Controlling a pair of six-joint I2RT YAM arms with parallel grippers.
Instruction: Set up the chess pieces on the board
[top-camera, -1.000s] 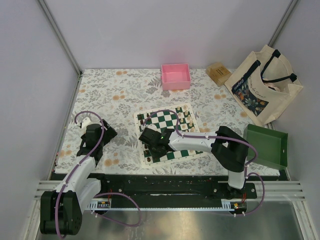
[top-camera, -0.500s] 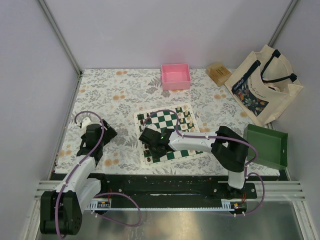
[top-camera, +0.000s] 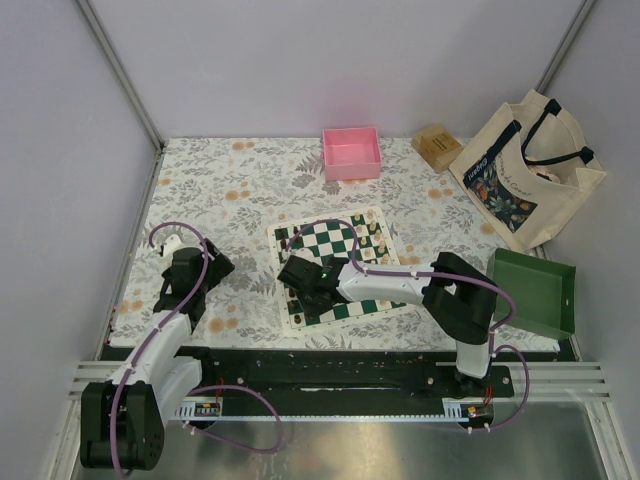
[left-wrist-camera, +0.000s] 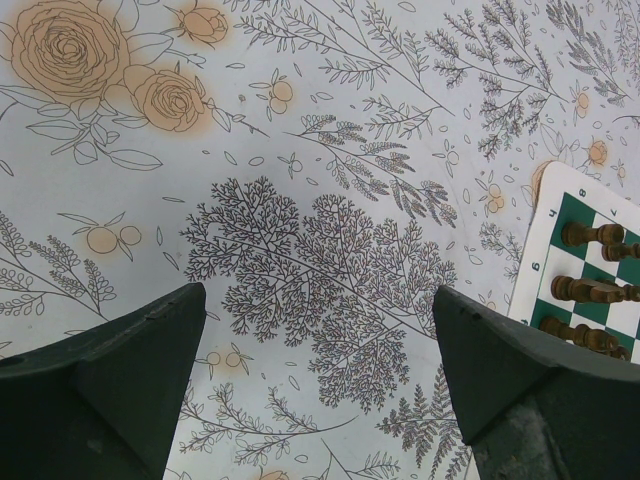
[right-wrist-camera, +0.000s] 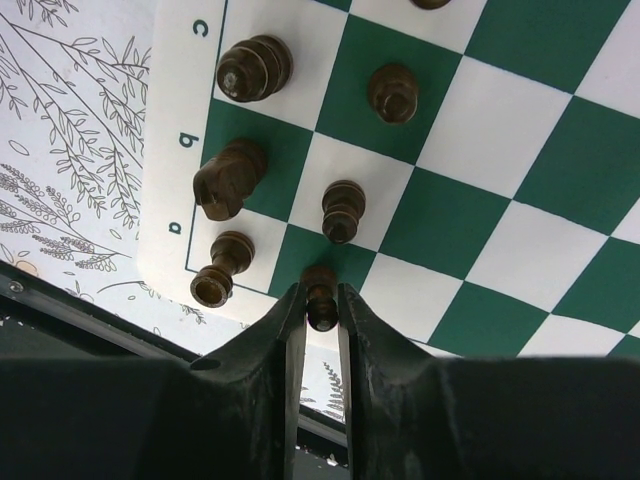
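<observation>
Step in hand: I read this as placing a dark pawn (right-wrist-camera: 321, 297) in the second row of the dark side, at the near-left corner of the board (right-wrist-camera: 462, 122).
Right gripper (right-wrist-camera: 320, 292): fingers closed on that pawn, one on each side of its head.
Pawn position: over the green square at the a-file end, close to the board's white border. I cannot tell whether its base touches the mat.
Left gripper (left-wrist-camera: 315, 330): jaws wide apart, holding nothing, over the floral cloth (left-wrist-camera: 300, 250) left of the board.
Next move calls for: seating the pawn upright in the middle of its square, then spreading the fingers and lifting straight up.
In the way: a neighbouring pawn (right-wrist-camera: 342, 210) just beside the fingertips, the corner piece (right-wrist-camera: 218, 270) and the knight (right-wrist-camera: 230, 178) near; a sideways exit could tip them.
Surroundings: pink tray (top-camera: 351, 153), green tray (top-camera: 535, 290), tote bag (top-camera: 525, 170), all well apart from the board.
</observation>
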